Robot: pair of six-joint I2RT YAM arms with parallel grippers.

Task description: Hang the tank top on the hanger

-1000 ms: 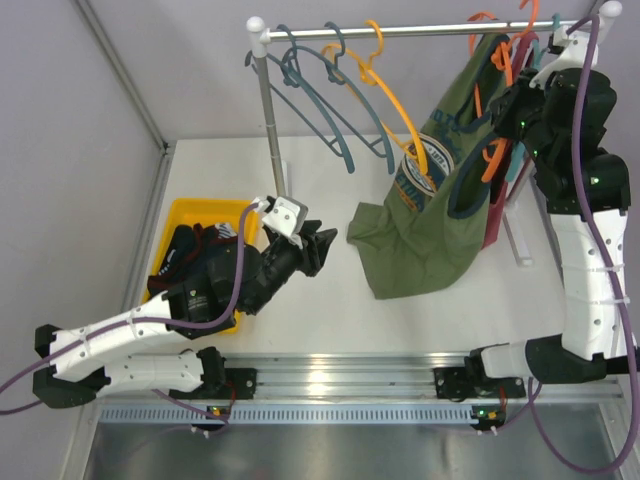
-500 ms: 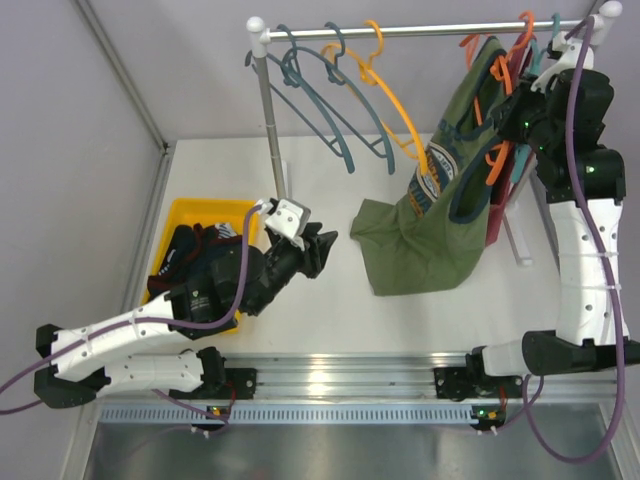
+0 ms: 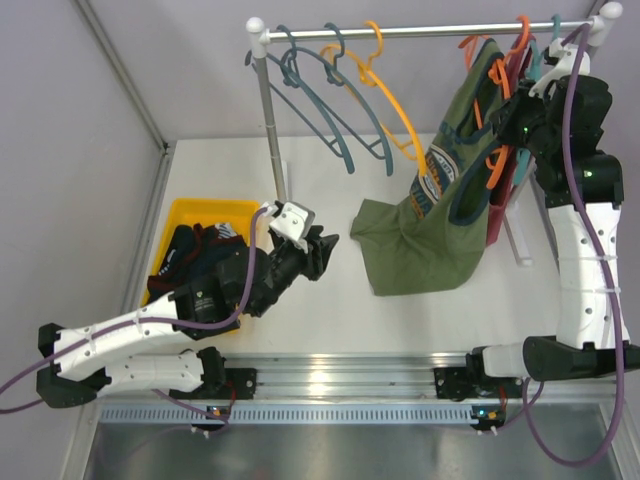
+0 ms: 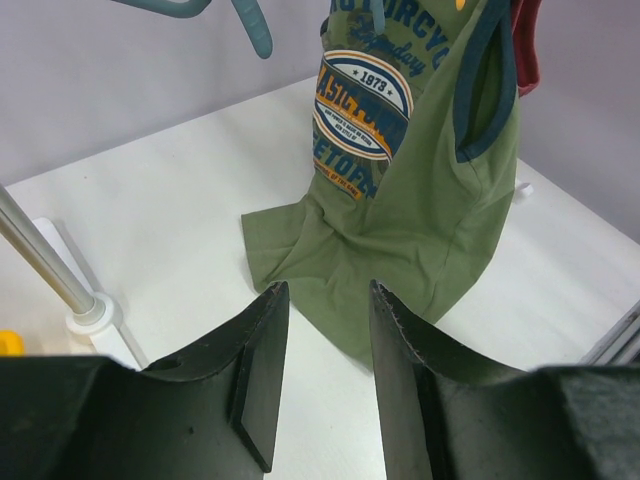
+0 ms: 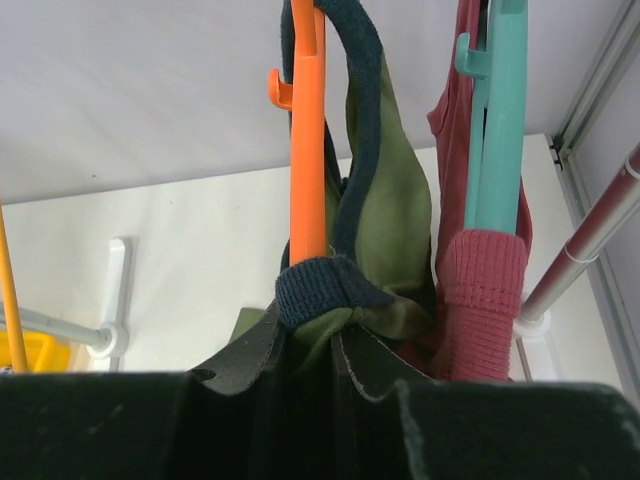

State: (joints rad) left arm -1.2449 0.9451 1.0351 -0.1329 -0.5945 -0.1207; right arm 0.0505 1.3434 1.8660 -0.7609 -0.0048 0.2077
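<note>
Right fingers (image 5: 250, 362) stay clenched on the tank top (image 3: 430, 240) where its navy-trimmed strap wraps the orange hanger (image 5: 307, 150). The fingers are slightly lower than a second ago, with the hem trailing on the bench (image 3: 320, 310). Left fingers (image 4: 262, 350) hang released and empty, and the yellow bin (image 3: 200, 212) holds dark navy-and-red clothes (image 3: 195, 250).

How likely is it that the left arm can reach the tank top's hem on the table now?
Probably yes. The left fingers stand open and empty, aimed at the tank top where its hem lies on the table, with only bare surface between. The rack pole stands off to one side.
</note>
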